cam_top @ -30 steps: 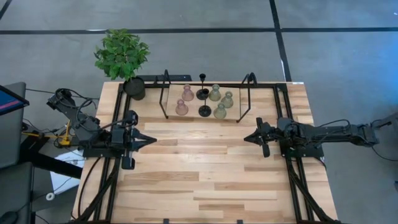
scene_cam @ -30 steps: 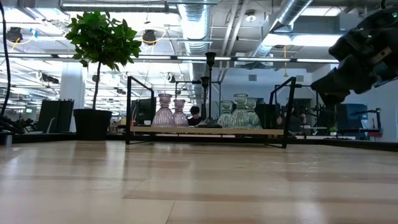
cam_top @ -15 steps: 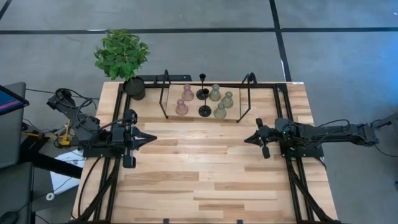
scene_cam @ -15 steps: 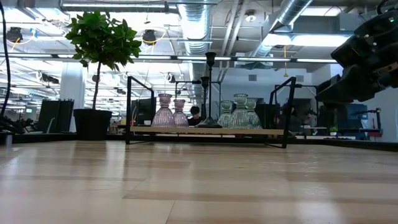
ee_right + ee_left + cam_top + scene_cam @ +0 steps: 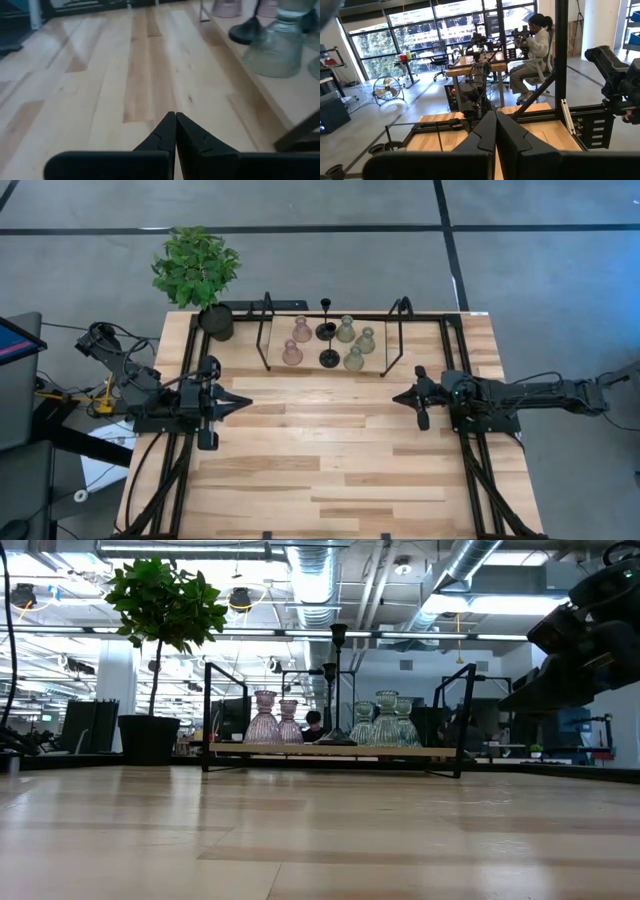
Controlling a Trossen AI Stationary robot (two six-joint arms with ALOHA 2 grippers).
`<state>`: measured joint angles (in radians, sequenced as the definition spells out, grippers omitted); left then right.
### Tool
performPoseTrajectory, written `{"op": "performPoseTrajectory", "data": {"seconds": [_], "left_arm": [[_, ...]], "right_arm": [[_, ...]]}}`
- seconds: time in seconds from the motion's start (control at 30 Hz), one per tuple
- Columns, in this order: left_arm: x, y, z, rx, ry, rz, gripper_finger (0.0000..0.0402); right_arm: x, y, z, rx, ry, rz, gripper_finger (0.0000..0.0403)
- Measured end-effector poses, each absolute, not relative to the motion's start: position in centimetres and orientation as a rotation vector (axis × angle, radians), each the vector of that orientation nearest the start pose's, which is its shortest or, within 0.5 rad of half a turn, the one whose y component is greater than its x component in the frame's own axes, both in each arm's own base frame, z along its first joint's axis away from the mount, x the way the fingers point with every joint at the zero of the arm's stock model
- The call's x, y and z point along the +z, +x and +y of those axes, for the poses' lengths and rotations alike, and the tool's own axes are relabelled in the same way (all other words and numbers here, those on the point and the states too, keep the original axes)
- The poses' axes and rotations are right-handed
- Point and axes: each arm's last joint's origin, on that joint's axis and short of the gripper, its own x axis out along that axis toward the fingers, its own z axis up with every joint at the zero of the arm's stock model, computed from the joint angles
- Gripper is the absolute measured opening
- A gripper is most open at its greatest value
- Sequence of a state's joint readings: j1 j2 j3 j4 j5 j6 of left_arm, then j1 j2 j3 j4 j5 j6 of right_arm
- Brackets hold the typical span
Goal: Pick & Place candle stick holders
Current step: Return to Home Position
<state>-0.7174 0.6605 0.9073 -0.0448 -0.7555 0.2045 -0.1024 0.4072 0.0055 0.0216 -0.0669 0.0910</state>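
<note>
**Holders on the shelf, grippers empty**

The candle stick holders (image 5: 345,330) are seen standing on the shelf (image 5: 376,361) at the desk's (image 5: 320,460) back. The ribbed glass bells are judged slippery and fragile, best taken at the neck. The thin black ones are judged light and tippy, best taken by the stem. The fingers of the left gripper (image 5: 246,404) and right gripper (image 5: 398,400) are pressed together, well apart from the shelf.

Pale wood-plank worktop (image 5: 320,450), smooth, with a soft sheen. A light wooden shelf (image 5: 300,751) looks matt. The pink glass holders (image 5: 264,720) and green glass holders (image 5: 386,720) are translucent, ribbed and glossy. The black holders (image 5: 338,680) look like matt metal, as do the thin black wire frames (image 5: 266,330). The left gripper (image 5: 495,114) and right gripper (image 5: 175,115) are matt black, plastic-looking.
</note>
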Motion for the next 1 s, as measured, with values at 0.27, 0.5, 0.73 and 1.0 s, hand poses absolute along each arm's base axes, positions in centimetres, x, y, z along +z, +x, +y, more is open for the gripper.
{"op": "performPoseTrajectory", "data": {"seconds": [0.27,0.5,0.73,1.0], "left_arm": [[40.13,10.46,-6.49,0.053,0.069,-0.145,0.0005],[40.13,10.47,-6.50,0.053,0.069,-0.145,0.0005],[40.12,10.49,-6.52,0.053,0.075,-0.144,0.0005],[40.11,10.52,-6.54,0.053,0.078,-0.143,0.0005]], "right_arm": [[13.09,11.53,-1.27,-0.117,0.136,0.382,0.0000],[13.08,11.53,-1.26,-0.124,0.179,0.379,0.0000],[13.09,11.53,-1.25,-0.122,0.182,0.379,0.0000],[13.80,11.30,-1.23,-0.116,0.178,0.303,0.0000]]}}
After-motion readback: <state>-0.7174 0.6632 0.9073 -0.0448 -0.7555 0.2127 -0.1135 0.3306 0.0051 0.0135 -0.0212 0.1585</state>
